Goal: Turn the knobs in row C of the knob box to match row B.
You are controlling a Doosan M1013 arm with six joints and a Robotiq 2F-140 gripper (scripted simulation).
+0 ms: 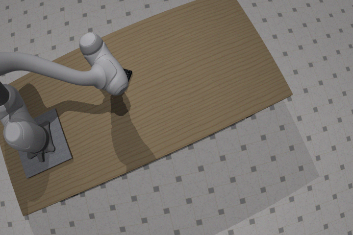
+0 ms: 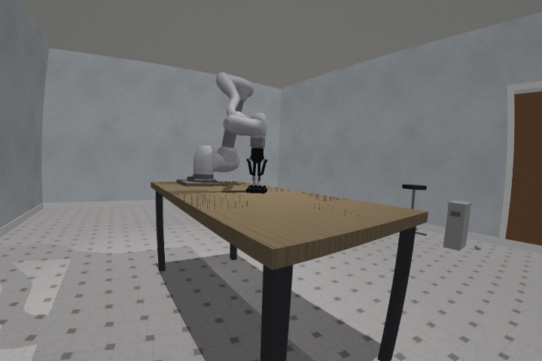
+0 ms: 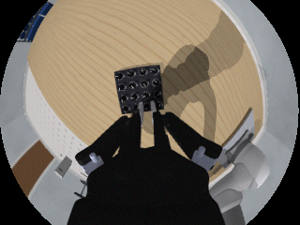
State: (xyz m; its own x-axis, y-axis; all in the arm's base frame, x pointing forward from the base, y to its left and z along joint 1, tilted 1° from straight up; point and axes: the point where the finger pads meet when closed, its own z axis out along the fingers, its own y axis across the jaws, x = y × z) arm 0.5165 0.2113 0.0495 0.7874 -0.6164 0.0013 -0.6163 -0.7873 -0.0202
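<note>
The black knob box (image 1: 129, 73) (image 2: 257, 190) (image 3: 139, 91) stands on the table, its knobs in a four-by-four grid. The wrist view shows white lines on several knobs, but the printed names and exact pointing directions are too small to read. My gripper (image 2: 256, 184) (image 3: 146, 107) points down, its fingers nearly together with a narrow gap between them. Its fingertips are at the box's near row in the wrist view, and partly cover that row. I see no knob plainly gripped; contact cannot be told. In the top view the arm hides the gripper and most of the box.
The wooden table (image 1: 204, 69) (image 2: 306, 216) carries the box near one long edge. The arm's grey base plate (image 1: 62, 149) is at the table's left end in the top view. The forearm (image 1: 68, 72) reaches across above the table.
</note>
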